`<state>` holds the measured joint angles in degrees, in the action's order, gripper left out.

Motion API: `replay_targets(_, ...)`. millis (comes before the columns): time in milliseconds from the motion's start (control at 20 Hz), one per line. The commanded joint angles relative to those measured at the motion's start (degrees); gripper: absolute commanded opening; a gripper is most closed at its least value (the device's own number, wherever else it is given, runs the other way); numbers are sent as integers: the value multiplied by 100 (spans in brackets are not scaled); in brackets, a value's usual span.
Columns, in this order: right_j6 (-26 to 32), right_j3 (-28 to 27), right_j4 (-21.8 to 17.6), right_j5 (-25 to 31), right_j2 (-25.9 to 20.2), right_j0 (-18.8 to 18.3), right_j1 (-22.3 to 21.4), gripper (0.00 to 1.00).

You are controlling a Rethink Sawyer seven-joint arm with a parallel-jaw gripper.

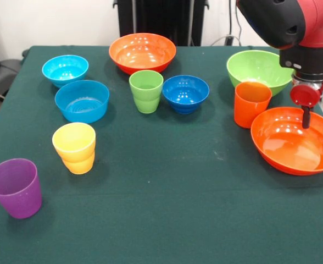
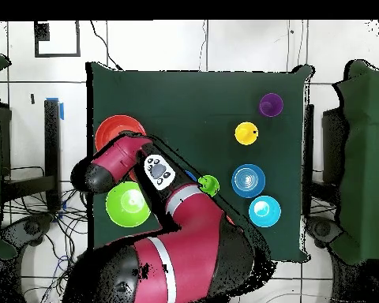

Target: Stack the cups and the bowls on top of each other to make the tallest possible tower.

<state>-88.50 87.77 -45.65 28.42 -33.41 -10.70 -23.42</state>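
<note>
Poised over the orange bowl (image 1: 295,140) near the tabletop (image 1: 167,209) edge beside the orange cup (image 1: 251,103), claw (image 1: 305,113) state impossible to tell; likely light, stiff, glossy and slippery plastic, best pinched at the rim.

The table (image 1: 167,220) wears dark green cloth. Cups — purple (image 1: 15,187), yellow (image 1: 74,147), green (image 1: 146,91), orange (image 1: 251,103). Bowls — two orange (image 1: 142,52) (image 1: 295,140), one lime (image 1: 259,70), one dark blue (image 1: 185,93), two light blue (image 1: 65,69) (image 1: 82,100). The arm (image 1: 310,22) is red and black.
</note>
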Motion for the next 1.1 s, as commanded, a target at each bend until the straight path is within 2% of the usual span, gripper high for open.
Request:
replay_targets(50, 927, -216, -261, 560, 32, -25, 364, 0)
replay_targets(450, 927, -200, -338, 435, 25, -22, 348, 0)
replay_targets(750, 529, -127, -643, -279, 116, 49, 98, 0)
replay_targets(1100, 561, -135, -725, -487, 17, 76, -153, 0)
